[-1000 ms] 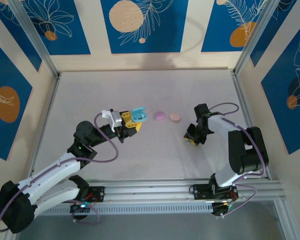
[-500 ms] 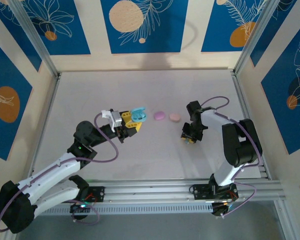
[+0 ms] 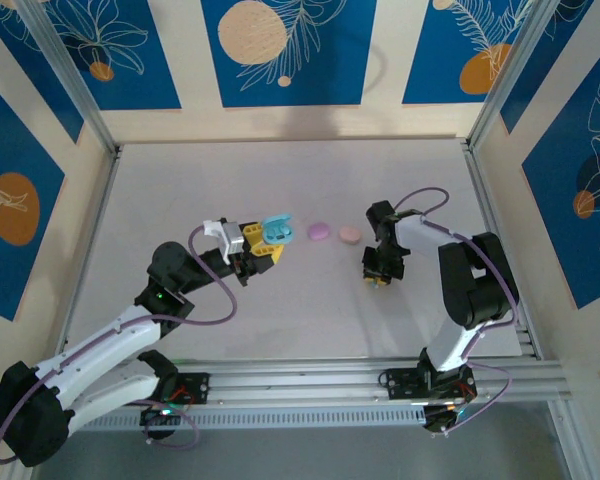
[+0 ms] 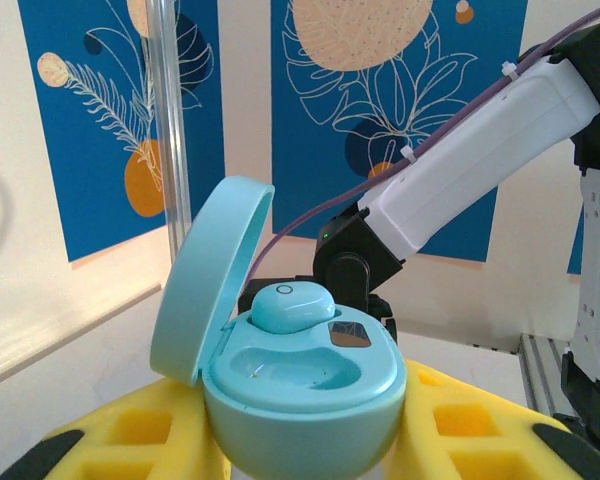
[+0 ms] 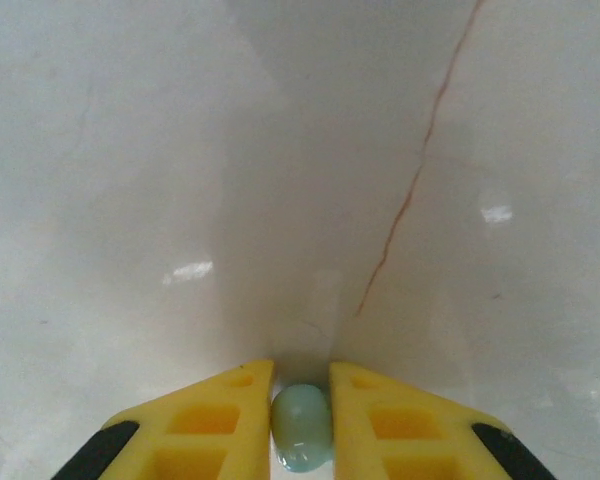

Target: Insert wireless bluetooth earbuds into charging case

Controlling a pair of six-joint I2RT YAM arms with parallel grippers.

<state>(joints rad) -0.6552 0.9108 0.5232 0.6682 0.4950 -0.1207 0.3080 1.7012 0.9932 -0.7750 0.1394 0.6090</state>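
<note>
My left gripper point(image 3: 265, 244) is shut on a light blue charging case point(image 4: 300, 390), holding it off the table with its lid point(image 4: 205, 285) swung open. One light blue earbud point(image 4: 290, 305) sits in the far slot of the case; the near slot point(image 4: 298, 368) is empty. My right gripper point(image 5: 302, 375) points down at the table, shut on a second light blue earbud point(image 5: 302, 425) that is squeezed between the yellow fingers point(image 5: 210, 420). In the top view that gripper point(image 3: 378, 275) is right of centre, well apart from the case point(image 3: 273, 230).
A closed purple case point(image 3: 319, 231) and a closed peach case point(image 3: 350, 235) lie on the white table point(image 3: 280, 180) between the two grippers. A thin brown crack point(image 5: 420, 170) runs across the surface ahead of the right gripper. Walls with blue panels enclose the table.
The right arm has shifted a little to the left and its fingers have come together on the light blue earbud. The left gripper and the case have stayed still.
</note>
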